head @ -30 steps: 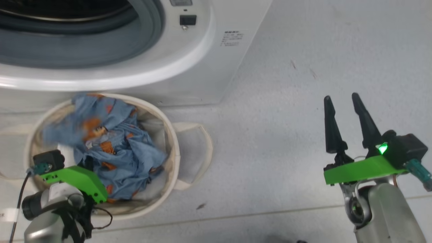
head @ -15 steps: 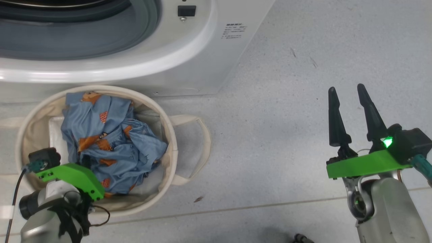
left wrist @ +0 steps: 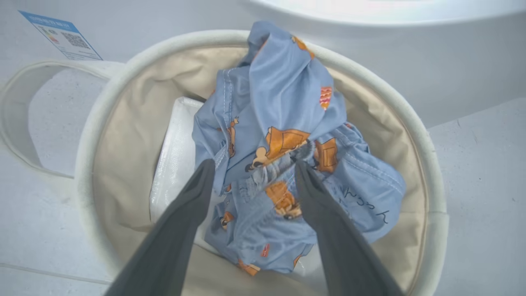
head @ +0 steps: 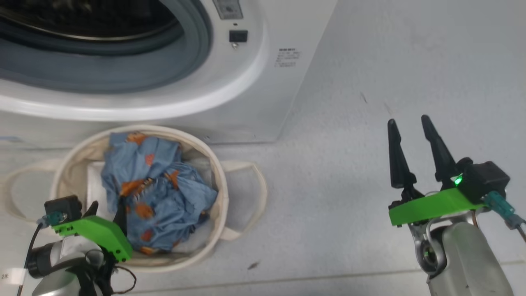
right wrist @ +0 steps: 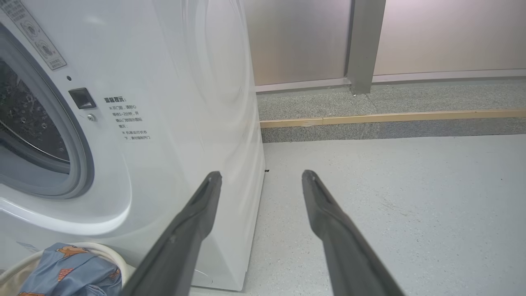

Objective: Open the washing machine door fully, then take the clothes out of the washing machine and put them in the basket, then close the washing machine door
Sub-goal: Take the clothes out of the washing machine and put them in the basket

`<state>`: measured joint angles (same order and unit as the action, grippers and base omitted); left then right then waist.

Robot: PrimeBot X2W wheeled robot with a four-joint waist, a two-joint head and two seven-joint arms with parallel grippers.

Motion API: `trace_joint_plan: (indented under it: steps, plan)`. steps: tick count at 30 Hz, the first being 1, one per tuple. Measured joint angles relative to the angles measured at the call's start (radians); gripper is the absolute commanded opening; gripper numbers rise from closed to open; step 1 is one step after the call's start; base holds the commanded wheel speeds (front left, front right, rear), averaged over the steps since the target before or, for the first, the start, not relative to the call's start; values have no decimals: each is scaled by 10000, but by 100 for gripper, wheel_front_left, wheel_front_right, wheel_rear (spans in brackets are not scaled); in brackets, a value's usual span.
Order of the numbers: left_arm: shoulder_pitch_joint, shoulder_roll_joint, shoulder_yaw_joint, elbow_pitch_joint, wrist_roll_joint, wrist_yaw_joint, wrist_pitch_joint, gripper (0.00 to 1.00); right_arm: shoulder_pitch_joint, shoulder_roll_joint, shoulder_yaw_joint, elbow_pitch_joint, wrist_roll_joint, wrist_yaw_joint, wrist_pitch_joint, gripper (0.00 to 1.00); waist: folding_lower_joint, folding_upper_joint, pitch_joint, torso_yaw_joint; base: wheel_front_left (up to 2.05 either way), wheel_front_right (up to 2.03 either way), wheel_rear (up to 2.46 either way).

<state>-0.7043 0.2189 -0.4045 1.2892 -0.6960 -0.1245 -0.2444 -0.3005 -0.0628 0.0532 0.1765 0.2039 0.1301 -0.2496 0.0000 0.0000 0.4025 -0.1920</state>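
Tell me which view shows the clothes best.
The left wrist view: the clothes sit crumpled in the basket at its centre, large and sharp, framed by the open left claw. The head view shows them smaller, partly behind that claw. The right wrist view catches a small corner at its lower left.

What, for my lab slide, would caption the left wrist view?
Left gripper, fingers spread open, poised over the blue printed clothes bunched in the cream basket beside the washing machine.

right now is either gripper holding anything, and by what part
Nothing is held. The left gripper is open, its fingers astride the clothes, which lie loose in the basket. The right gripper is open and empty.
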Motion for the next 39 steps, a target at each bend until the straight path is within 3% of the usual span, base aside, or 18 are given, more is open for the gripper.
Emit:
trace_joint_plan:
  steps: [10, 19, 25, 33, 39]
  plan:
    - [1119, 621, 1839, -3289, 577, -4, -48, 100, 528, -12, 188, 686, 261, 0, 0, 100, 0, 0, -1459, 520, 0, 0, 0]
    - [2744, 502, 3603, -6107, 2105, 4, -54, 100, 1112, -8, 372, 974, 355, 0, 0, 100, 0, 0, -2789, 896, 0, 0, 0]
    - [3522, 303, 4011, -7127, 2686, 12, -54, 100, 1299, 4, 533, 1085, 355, 0, 0, 100, 0, 0, -3282, 958, 0, 0, 0]
    - [4725, 211, 4184, -8025, 2568, 17, -52, 100, 1497, 25, 639, 1162, 443, 0, 0, 100, 0, 1, -3742, 860, 0, 0, 0]
    - [5746, 297, 4151, -8943, 2690, 293, 111, 100, 1729, 36, 585, 1168, 443, 0, 2, 100, 0, 0, -3987, 925, 0, 0, 0]
